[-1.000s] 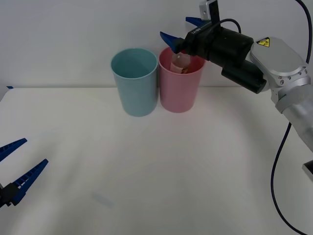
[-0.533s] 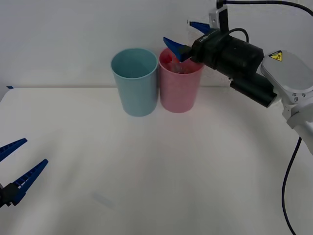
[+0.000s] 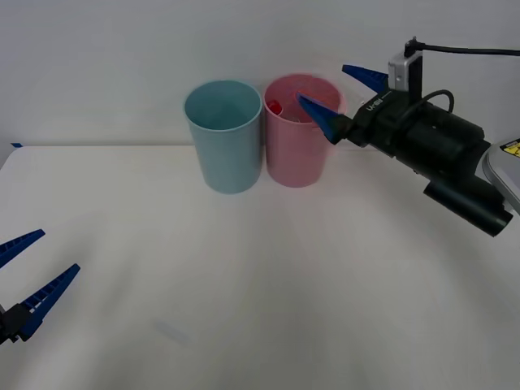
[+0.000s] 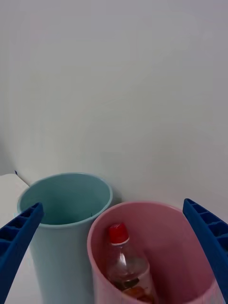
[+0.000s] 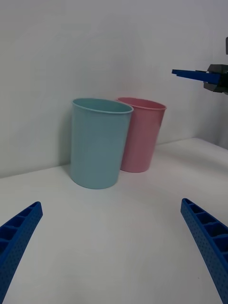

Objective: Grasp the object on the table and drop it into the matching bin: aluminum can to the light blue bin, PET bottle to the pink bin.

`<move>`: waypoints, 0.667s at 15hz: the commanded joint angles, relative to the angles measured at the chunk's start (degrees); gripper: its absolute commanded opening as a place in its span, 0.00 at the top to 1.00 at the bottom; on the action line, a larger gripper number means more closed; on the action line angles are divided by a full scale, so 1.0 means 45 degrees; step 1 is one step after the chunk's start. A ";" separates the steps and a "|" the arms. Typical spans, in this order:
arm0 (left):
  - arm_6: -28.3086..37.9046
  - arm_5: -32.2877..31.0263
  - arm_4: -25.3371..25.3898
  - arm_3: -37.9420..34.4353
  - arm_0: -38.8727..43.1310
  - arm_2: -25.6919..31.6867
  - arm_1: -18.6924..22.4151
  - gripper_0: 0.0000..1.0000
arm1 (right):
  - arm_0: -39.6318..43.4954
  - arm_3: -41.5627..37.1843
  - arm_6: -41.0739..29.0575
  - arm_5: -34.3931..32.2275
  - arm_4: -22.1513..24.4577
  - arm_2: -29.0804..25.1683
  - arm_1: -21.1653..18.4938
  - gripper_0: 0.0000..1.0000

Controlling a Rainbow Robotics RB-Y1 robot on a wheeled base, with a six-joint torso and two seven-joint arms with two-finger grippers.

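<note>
White table is carrying the light blue bin and pink bin, standing side by side. PET bottle is leaning upright inside the pink bin, red cap up. Right tool is hovering open beside that bin's rim; left tool is waiting open over the table's left side.

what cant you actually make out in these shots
- PET bottle base: in the right wrist view the pink bin rim and the picture edge cut it off.
- Bottle in the front view: just a red speck behind the pink wall, beside the open right tool.
- Light blue bin floor: hidden by its own wall.
- Left tool: open, its arm cut off by the front view's edge.
</note>
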 commanded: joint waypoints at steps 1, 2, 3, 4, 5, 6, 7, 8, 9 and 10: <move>0.0000 0.0000 0.0000 0.0000 0.0000 0.0000 0.0000 0.00 | 0.1772 -0.1224 0.0105 -0.0540 -0.0002 -0.0896 -0.0260 0.00; 0.0000 0.0000 0.0000 0.0000 0.0000 0.0000 0.0000 0.00 | 0.2534 -0.1634 0.0163 -0.1184 -0.0002 -0.1540 -0.0260 0.00; 0.0000 0.0000 0.0000 0.0000 0.0000 0.0000 0.0000 0.00 | 0.3139 -0.1985 0.0242 -0.1633 0.0017 -0.1970 -0.0280 0.00; 0.0000 0.0000 0.0000 0.0000 0.0000 0.0000 0.0000 0.00 | 0.3588 -0.2259 0.0320 -0.1868 -0.0002 -0.2263 -0.0260 0.00; 0.0000 0.0000 0.0000 0.0000 0.0000 0.0000 0.0000 0.00 | 0.4291 -0.2649 0.0398 -0.2180 -0.0002 -0.2615 -0.0280 0.00; 0.0000 0.0000 0.0000 0.0000 0.0000 0.0000 0.0000 0.00 | 0.4780 -0.2923 0.0496 -0.2415 -0.0002 -0.2888 -0.0260 0.00; 0.0000 0.0000 0.0000 0.0000 0.0000 0.0000 0.0000 0.00 | 0.5229 -0.3196 0.0554 -0.2649 -0.0002 -0.3122 -0.0260 0.00; 0.0000 0.0000 0.0000 0.0000 0.0000 0.0000 0.0000 0.00 | 0.5815 -0.3528 0.0671 -0.2942 -0.0002 -0.3454 -0.0260 0.00; 0.0000 0.0000 0.0000 0.0000 0.0000 0.0000 0.0000 0.00 | 0.6225 -0.3743 0.0788 -0.3235 -0.0002 -0.3689 -0.0241 0.00; 0.0000 0.0000 0.0000 0.0000 0.0000 0.0000 0.0000 0.00 | 0.6674 -0.3919 0.0925 -0.3528 -0.0002 -0.3943 -0.0182 0.00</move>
